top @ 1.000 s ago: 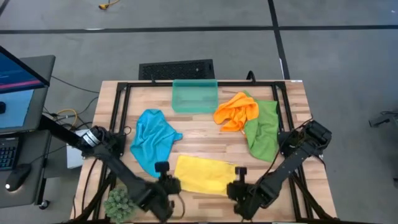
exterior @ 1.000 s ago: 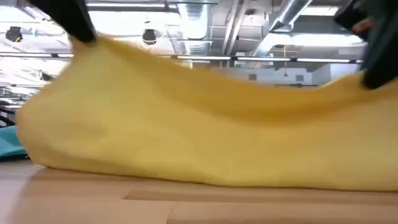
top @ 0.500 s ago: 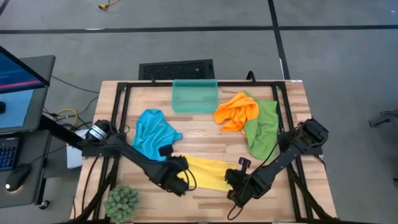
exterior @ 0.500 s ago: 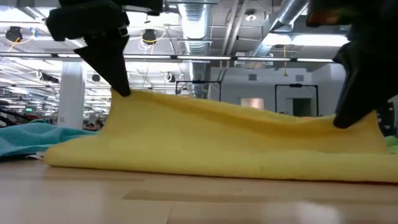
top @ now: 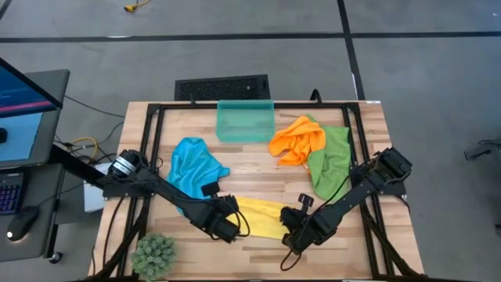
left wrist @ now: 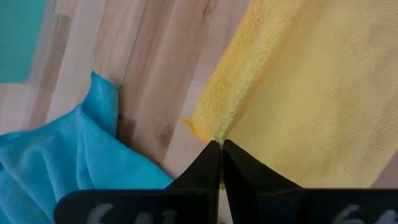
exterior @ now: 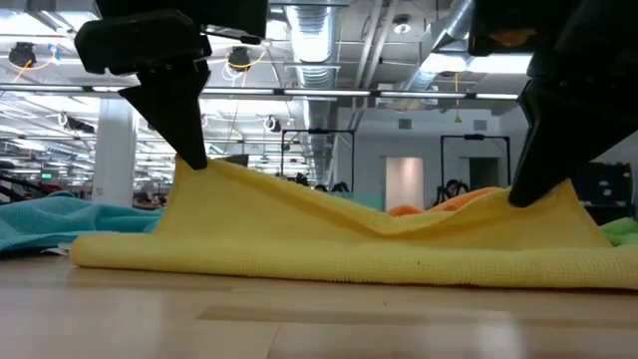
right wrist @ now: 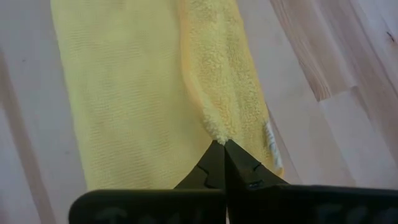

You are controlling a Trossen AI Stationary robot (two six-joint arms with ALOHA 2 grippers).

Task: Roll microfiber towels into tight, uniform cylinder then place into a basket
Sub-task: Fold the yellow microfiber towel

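Note:
The yellow towel [top: 262, 217] lies folded in the table's near middle, its lower layer flat on the wood. My left gripper [top: 227, 227] is shut on its left end and my right gripper [top: 291, 231] on its right end. In the low view the raised edge [exterior: 379, 224] sags between them. The blue towel [top: 192, 172], orange towel [top: 297, 141] and green towel [top: 333, 160] lie crumpled farther back. The teal basket [top: 245, 121] stands at the far middle. My left gripper pinches the yellow towel's upper edge at its left corner [left wrist: 217, 132] between the fingertips, slanting down from the near left. That corner is lifted; the layer below stays on the table. My right gripper pinches the upper edge at the towel's right end [right wrist: 217, 129] at the fingertips, slanting down from the near right. The raised edge hangs slack toward the middle.
A spiky green plant [top: 153, 254] sits at the near left corner. A black grated rectangle [top: 221, 88] lies beyond the far edge. Black frame rails [top: 153, 141] run along the table's sides. Bare wood [top: 258, 176] shows between the yellow towel and the basket.
Both grippers, still shut on the yellow towel's edge, have moved from the near edge toward the far edge and downward, staying about the same distance apart. The lifted edge has been carried over the rest of the towel, which now looks narrower, and the span between the grippers sags.

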